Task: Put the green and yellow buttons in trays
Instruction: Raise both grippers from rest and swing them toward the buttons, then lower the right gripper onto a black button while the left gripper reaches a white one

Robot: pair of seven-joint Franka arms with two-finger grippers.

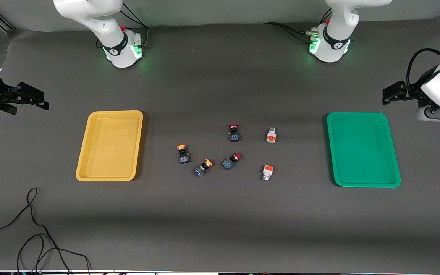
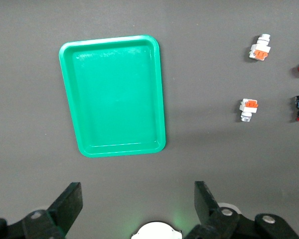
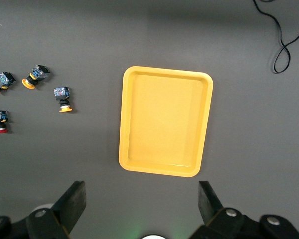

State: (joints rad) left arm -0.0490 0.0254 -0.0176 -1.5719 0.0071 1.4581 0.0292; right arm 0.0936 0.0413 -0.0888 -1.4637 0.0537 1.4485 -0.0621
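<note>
Two yellow-capped buttons [image 1: 183, 153] [image 1: 203, 168] and two white-bodied buttons [image 1: 270, 135] [image 1: 267, 172] lie loose on the table between the trays. The yellow tray [image 1: 109, 113] lies toward the right arm's end, the green tray [image 1: 363, 115] toward the left arm's end; both hold nothing. My left gripper [image 1: 387, 95] hangs open and empty over the table's end beside the green tray [image 2: 114, 94]. My right gripper [image 1: 40, 100] hangs open and empty over the table's end beside the yellow tray [image 3: 164, 122]. The left wrist view shows the white-bodied buttons [image 2: 259, 48] [image 2: 248, 108]; the right wrist view shows the yellow-capped ones [image 3: 34, 76] [image 3: 63, 98].
Two red-capped switches [image 1: 234, 132] [image 1: 231, 160] lie among the buttons. A black cable [image 1: 33, 229] loops on the table nearer the front camera than the yellow tray. The arm bases [image 1: 122, 49] [image 1: 329, 46] stand along the table's edge farthest from the camera.
</note>
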